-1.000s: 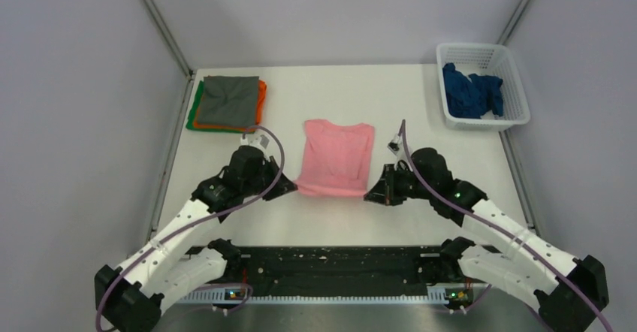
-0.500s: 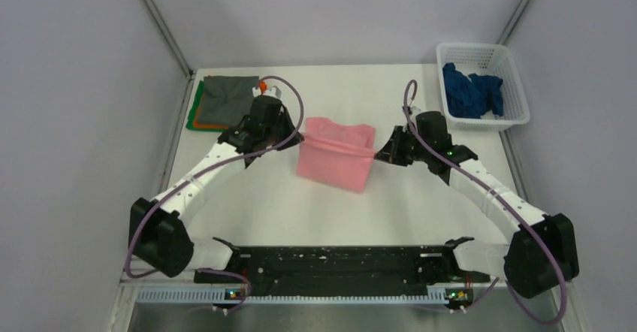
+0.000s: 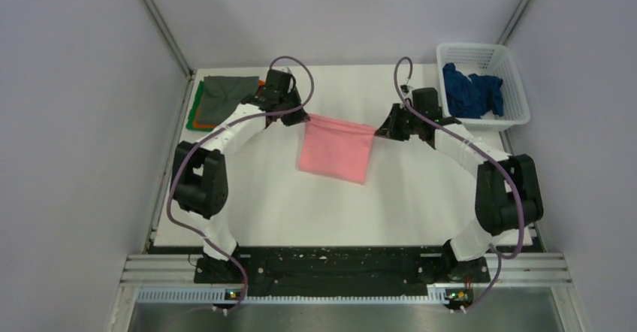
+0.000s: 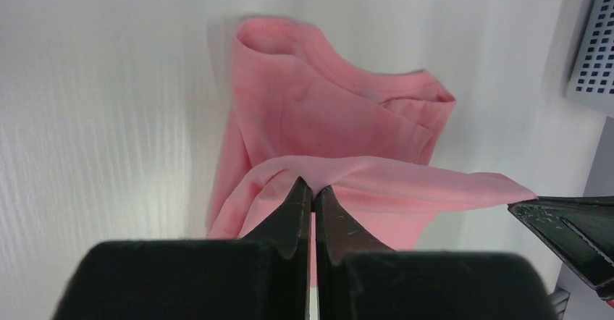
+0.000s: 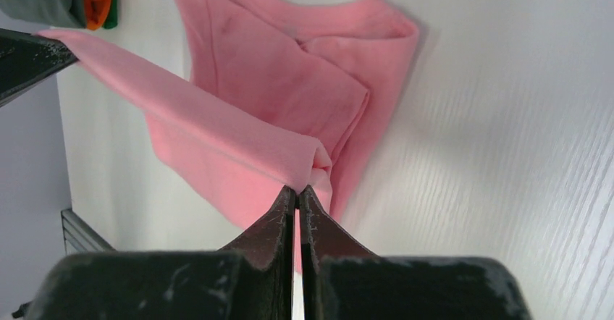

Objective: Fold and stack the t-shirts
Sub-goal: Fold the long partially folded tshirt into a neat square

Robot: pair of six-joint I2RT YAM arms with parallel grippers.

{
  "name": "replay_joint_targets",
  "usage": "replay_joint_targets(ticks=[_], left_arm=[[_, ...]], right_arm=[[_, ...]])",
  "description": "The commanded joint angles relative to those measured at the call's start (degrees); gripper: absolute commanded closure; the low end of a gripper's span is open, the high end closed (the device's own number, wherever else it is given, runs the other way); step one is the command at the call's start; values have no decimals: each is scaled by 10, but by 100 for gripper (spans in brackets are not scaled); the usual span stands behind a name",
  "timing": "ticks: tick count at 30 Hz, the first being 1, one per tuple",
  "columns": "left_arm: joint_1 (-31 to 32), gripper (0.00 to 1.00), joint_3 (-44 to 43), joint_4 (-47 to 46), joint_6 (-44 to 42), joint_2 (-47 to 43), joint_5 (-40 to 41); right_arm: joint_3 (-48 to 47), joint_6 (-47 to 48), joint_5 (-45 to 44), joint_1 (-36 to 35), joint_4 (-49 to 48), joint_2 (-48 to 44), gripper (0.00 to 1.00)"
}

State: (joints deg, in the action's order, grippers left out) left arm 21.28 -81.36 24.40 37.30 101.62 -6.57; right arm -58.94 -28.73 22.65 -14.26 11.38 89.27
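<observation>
Looking down from overhead, I saw the pink t-shirt (image 3: 334,152) lying mid-table. Its far edge was drawn taut from left to right between the left gripper (image 3: 303,119) and the right gripper (image 3: 381,131), and the cloth ran from that edge toward the near side. White table (image 3: 421,204) showed near it and on both flanks. The folded stack (image 3: 225,95), grey over orange and green, sat at the far-left edge just beside the left arm. The basket (image 3: 518,99) with the dark blue t-shirt (image 3: 472,90) stood in the far-right corner.

The left wrist view showed what the overhead hid. The jaws were pinched tight on one corner of the raised edge, and the rest of the shirt lay beneath in doubled layers, a rolled fold at its far end.

The right wrist view showed its own jaws clamped on the other corner, with the stack just in sight at the left.
</observation>
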Motion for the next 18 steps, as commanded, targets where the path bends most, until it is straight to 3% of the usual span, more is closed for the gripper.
replay_joint_targets(ticks=[1, 9, 10, 11, 13, 14, 15, 17, 18], left_arm=[[-22, 100, -53, -26, -24, 45, 0], [-28, 100, -119, -26, -33, 137, -34], [-29, 93, -128, -20, -33, 145, -35], [-30, 82, -137, -16, -34, 149, -35], [-31, 49, -141, -13, -30, 151, -28], [-32, 21, -139, -12, -28, 146, -25], [-32, 3, -136, -10, -28, 140, -24], [-32, 1, -123, -4, -37, 124, -26], [-32, 1, -112, -1, -42, 117, -28]], right_arm=[[-52, 38, -4, 16, -44, 63, 100], [-103, 27, -36, 20, -62, 150, 100], [-108, 25, -43, 20, -62, 154, 92], [-115, 24, -51, 21, -61, 157, 76], [-134, 25, -65, 21, -41, 163, 40], [-144, 25, -74, 21, -23, 160, 27], [-149, 25, -84, 21, -11, 154, 20], [-129, 25, -94, 21, -8, 126, 2], [-110, 25, -97, 21, -10, 106, 1]])
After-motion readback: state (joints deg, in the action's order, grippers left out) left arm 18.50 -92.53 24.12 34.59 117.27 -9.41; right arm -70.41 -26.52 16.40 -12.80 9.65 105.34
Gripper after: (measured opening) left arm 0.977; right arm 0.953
